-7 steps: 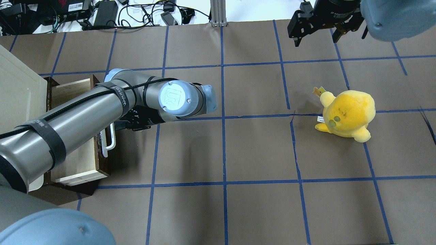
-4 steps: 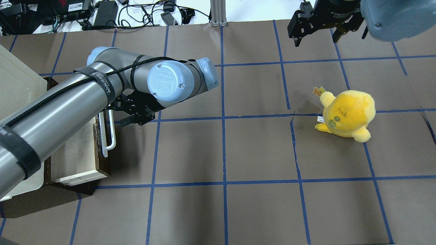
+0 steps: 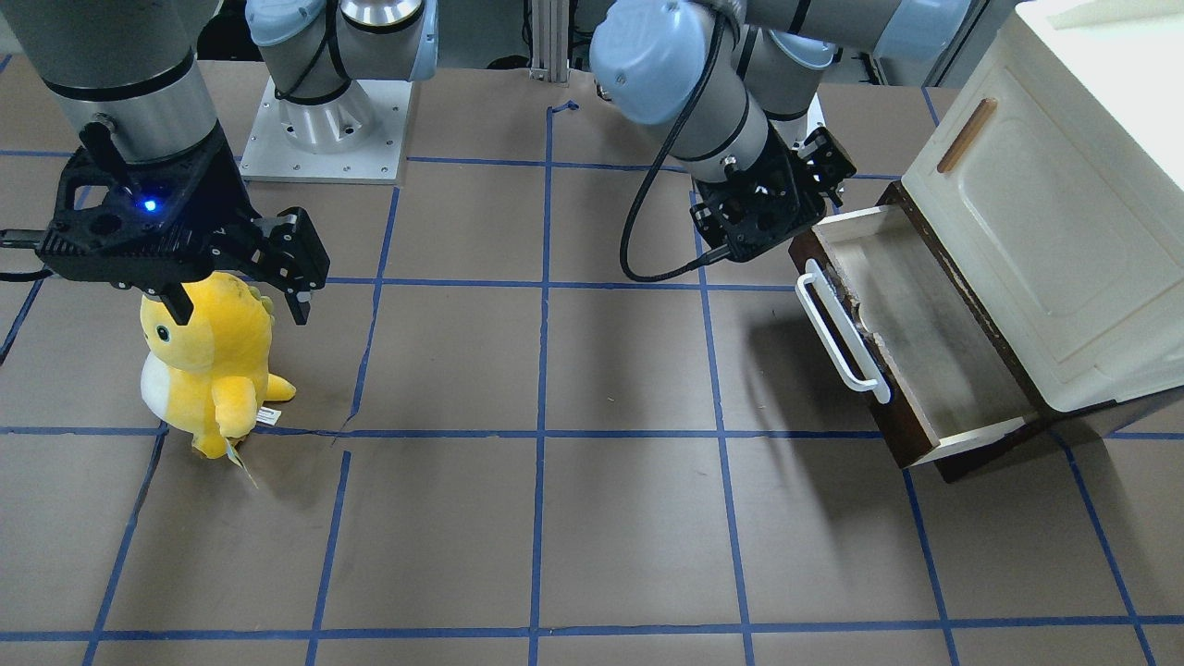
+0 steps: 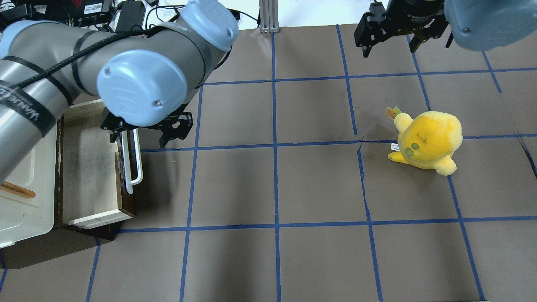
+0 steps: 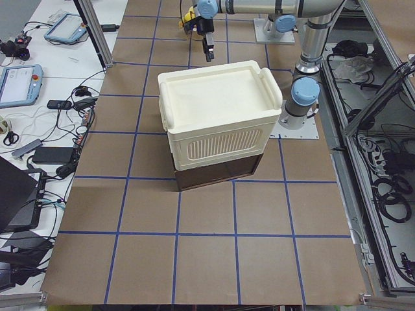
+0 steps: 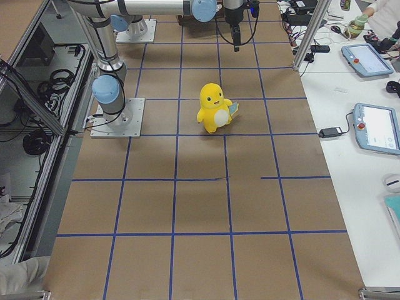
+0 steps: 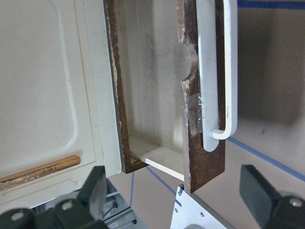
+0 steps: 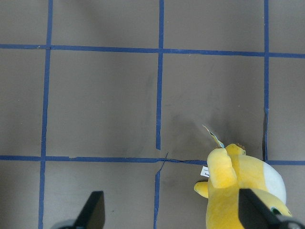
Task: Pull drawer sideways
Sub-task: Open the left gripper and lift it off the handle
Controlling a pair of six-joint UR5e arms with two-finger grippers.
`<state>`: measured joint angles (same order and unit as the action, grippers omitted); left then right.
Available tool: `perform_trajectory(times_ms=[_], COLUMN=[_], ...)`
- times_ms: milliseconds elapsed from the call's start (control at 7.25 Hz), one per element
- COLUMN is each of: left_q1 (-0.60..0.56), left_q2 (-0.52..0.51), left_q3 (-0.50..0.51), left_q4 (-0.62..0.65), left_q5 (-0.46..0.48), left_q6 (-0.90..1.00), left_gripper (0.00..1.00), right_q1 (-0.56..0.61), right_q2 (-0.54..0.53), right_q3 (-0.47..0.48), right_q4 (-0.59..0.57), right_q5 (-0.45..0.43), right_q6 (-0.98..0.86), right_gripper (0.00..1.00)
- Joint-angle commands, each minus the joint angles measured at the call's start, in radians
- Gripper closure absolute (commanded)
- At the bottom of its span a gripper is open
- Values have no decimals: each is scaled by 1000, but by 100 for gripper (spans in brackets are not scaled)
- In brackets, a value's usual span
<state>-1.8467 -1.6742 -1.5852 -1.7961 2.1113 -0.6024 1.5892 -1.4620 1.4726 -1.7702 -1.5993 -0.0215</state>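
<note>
The drawer (image 4: 90,167) stands pulled out of the cabinet, with a dark brown front, a long white bar handle (image 4: 136,163) and a pale wood inside. It also shows in the front view (image 3: 916,333) and the left wrist view (image 7: 152,71). My left gripper (image 4: 138,140) is open and empty, hovering above the far end of the handle without touching it. It shows in the front view (image 3: 758,222) and its own view (image 7: 176,195). My right gripper (image 4: 390,48) is open and empty, raised at the far right of the table.
A cream cabinet (image 3: 1045,231) with a small brown door handle (image 3: 967,134) sits over the drawer at the table's left end. A yellow plush toy (image 4: 426,140) stands on the right half, below my right gripper (image 3: 236,301). Blue tape lines grid the brown table.
My left arm has swung up and back towards the far side, carrying the open gripper up from the handle's middle to above its far end. The drawer and the right arm have not moved.
</note>
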Motion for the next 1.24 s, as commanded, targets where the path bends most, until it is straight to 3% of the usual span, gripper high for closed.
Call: perform_trajectory(times_ms=[0, 138, 414, 690, 1103], left_q1=[44, 50, 86, 136, 150], left_q2=[114, 134, 117, 111, 64], left_q3=[5, 2, -24, -42, 13], left_q4=[113, 185, 257, 398, 428], left_q5=[-204, -297, -353, -489, -491], left_q6=[142, 179, 228, 274, 306], left_gripper=[0, 0, 0, 0, 0], right_q1=[0, 0, 0, 0, 0], right_q2=[0, 0, 0, 0, 0], right_q3=[0, 0, 0, 0, 0], right_q4=[0, 0, 0, 0, 0], right_q5=[-1, 1, -1, -1, -1], right_q6=[0, 0, 0, 0, 0], right_gripper=[0, 0, 0, 0, 0])
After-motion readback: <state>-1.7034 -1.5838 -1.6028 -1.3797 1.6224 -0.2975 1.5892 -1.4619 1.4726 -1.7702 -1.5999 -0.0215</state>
